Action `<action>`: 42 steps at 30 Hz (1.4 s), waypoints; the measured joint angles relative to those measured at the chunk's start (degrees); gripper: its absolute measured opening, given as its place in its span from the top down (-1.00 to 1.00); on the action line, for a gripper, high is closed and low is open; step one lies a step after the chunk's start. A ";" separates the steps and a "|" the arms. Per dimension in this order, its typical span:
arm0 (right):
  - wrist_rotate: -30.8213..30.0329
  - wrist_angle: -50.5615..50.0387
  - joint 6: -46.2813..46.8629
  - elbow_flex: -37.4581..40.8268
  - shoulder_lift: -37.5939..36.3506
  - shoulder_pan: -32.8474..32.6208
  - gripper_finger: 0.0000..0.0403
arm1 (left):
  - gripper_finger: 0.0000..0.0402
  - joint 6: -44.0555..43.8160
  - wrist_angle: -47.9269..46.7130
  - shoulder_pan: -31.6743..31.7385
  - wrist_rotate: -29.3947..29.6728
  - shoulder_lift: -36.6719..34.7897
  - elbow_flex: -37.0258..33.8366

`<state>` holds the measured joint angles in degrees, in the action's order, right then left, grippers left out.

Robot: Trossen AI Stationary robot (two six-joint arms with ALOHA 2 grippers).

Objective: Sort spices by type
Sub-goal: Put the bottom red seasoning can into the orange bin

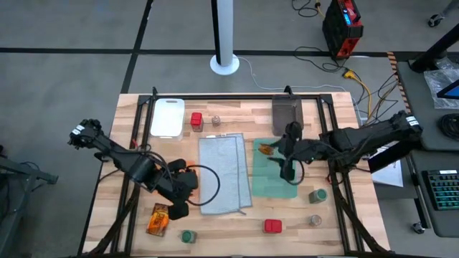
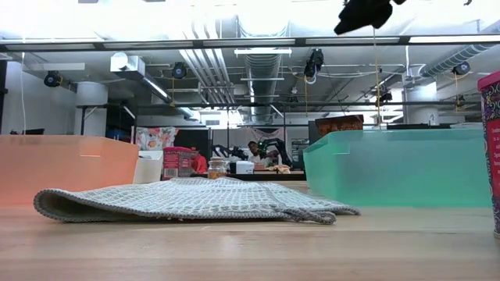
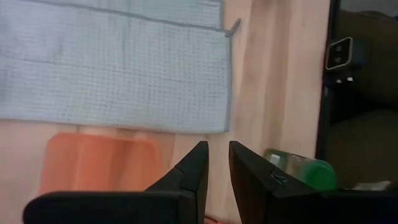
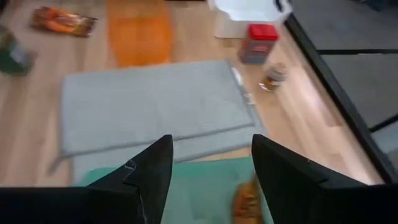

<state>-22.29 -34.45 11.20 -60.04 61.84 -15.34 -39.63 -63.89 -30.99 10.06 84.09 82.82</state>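
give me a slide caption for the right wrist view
Open right gripper above the green plastic bin and an orange-brown packet, grey cloth beyond.

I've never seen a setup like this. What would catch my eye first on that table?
Probably the two dark arms reaching in from either side over a wooden table. A grey cloth lies in the middle with a green plastic bin beside it, where the right claw hangs open near an orange packet. Small spice containers are scattered around, such as a red box at the near edge.
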 joint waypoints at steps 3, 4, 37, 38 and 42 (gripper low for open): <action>-0.02 -1.06 2.60 -0.42 2.09 -2.99 0.03 | 0.76 0.04 0.05 -1.25 2.81 -0.02 -0.25; 0.03 -1.95 3.86 -0.77 2.88 -3.96 0.05 | 0.76 0.09 0.16 -1.64 3.52 -0.02 -0.25; 11.05 -29.55 42.26 -33.53 44.29 -29.30 -0.49 | 0.76 26.11 7.92 -2.09 11.94 -0.24 -0.34; 11.58 -30.15 42.61 -33.86 45.11 -29.28 -0.51 | 0.76 26.34 7.92 -2.09 11.94 -0.25 -0.34; 12.57 -31.46 43.30 -34.57 46.63 -29.15 -0.51 | 0.76 26.92 7.86 -2.09 11.91 -0.80 -0.34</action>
<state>-9.72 -65.91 54.50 -94.61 108.47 -44.49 -12.71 -56.03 -33.08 21.98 83.29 82.48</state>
